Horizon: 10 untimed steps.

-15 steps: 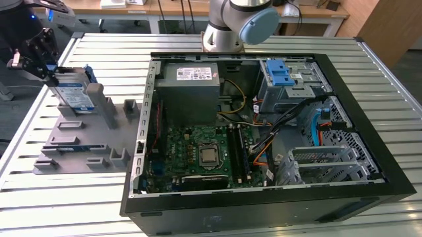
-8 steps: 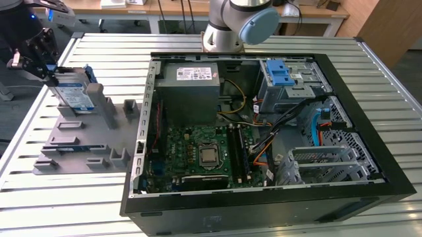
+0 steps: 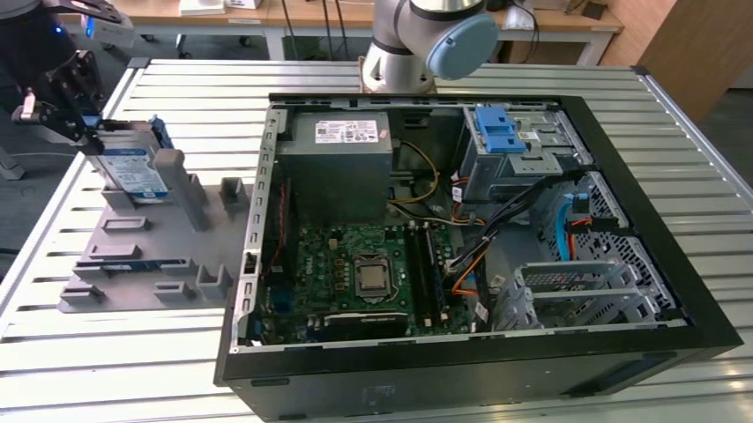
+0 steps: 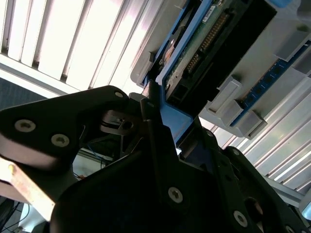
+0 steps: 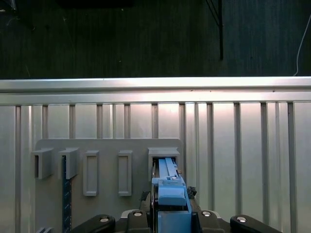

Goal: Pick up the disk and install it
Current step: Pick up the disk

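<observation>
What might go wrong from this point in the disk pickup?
1. The fingers pinch only the blue bracket edge of the disk, so it may slip or tilt.
2. The disk sits in a slot of the grey holder; an off-axis pull might jam it or drag the holder.
3. Cables lie loose by the drive cage and might snag the disk.

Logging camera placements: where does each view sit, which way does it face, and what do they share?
Exterior view: off the robot, high, looking down on table, open computer case, fixture, arm, gripper.
First wrist view: on the wrist, looking past the gripper at disk and fixture.
Second wrist view: on the wrist, close behind gripper, facing disk's circuit board.
Shared: gripper shut on disk.
</observation>
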Tool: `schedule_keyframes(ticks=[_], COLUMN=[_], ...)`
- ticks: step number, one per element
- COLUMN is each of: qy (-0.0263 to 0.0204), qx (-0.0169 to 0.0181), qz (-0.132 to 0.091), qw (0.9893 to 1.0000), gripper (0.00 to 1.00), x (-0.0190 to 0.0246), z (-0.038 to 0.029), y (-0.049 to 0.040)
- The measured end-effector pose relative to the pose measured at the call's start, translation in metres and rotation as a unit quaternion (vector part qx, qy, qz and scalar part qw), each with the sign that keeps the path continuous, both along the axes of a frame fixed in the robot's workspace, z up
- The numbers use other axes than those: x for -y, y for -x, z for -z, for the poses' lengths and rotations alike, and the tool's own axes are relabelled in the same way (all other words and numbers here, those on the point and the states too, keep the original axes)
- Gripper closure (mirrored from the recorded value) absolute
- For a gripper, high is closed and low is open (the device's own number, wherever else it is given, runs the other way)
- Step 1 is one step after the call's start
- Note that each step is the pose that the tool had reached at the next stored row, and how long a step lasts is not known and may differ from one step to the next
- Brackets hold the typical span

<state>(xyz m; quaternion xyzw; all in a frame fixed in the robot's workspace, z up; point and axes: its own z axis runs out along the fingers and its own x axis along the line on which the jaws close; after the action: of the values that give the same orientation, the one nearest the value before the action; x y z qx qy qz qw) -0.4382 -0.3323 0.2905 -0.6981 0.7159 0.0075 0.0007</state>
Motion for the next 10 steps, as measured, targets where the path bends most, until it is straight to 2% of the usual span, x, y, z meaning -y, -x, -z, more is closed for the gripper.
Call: schedule_keyframes(ticks=[10], qy=[0.0], qx=[0.0], qz=[0.0], qw=[1.0], gripper=[0.63], x=[0.0002], z=[0.0], y=[0.0])
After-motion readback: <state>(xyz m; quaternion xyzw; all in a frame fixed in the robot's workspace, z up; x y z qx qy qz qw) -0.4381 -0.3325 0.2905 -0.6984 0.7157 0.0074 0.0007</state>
